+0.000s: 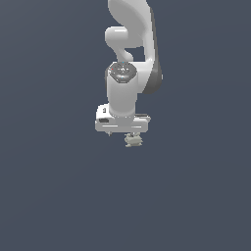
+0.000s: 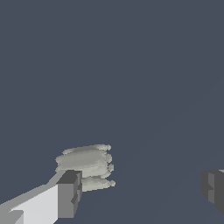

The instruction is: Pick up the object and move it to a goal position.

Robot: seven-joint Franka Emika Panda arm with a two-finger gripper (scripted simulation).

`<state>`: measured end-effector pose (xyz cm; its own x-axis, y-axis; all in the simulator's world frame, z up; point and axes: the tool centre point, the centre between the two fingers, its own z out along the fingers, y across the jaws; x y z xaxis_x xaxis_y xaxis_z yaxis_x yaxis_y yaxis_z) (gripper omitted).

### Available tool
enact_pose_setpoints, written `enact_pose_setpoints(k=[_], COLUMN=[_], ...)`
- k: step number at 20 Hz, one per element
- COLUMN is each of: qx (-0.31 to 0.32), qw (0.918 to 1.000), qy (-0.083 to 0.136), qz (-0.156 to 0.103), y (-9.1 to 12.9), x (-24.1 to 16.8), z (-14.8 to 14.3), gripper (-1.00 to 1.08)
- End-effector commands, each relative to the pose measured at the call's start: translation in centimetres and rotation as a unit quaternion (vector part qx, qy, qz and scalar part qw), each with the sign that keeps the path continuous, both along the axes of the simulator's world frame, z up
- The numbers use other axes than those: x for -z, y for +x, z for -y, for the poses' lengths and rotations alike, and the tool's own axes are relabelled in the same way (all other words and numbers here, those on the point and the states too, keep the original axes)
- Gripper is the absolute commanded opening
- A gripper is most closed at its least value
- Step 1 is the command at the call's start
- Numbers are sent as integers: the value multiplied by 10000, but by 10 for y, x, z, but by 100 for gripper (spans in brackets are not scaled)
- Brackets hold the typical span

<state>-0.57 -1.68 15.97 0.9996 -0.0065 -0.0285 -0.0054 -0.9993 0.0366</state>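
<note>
Glossy white rounded arm [image 1: 128, 73], dark grey joint cap, white fingers [image 2: 41, 204], grey pads

There are no words, numbers, labels or signs to read anywhere in these pictures, not on the white robot arm [image 1: 128, 93] either.

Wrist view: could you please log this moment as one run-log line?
pincer: open | lumpy beige-grey object: beside one finger, other finger apart | grasp: not closed
</note>
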Motion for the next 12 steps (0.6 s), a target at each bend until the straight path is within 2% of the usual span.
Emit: enact_pose_setpoints(k=[1, 12], qx=[0, 129], qw=[10000, 9998], qy=[0, -115], qz=[0, -20], y=[0, -5], x=[0, 6], z=[0, 38], gripper=[100, 100])
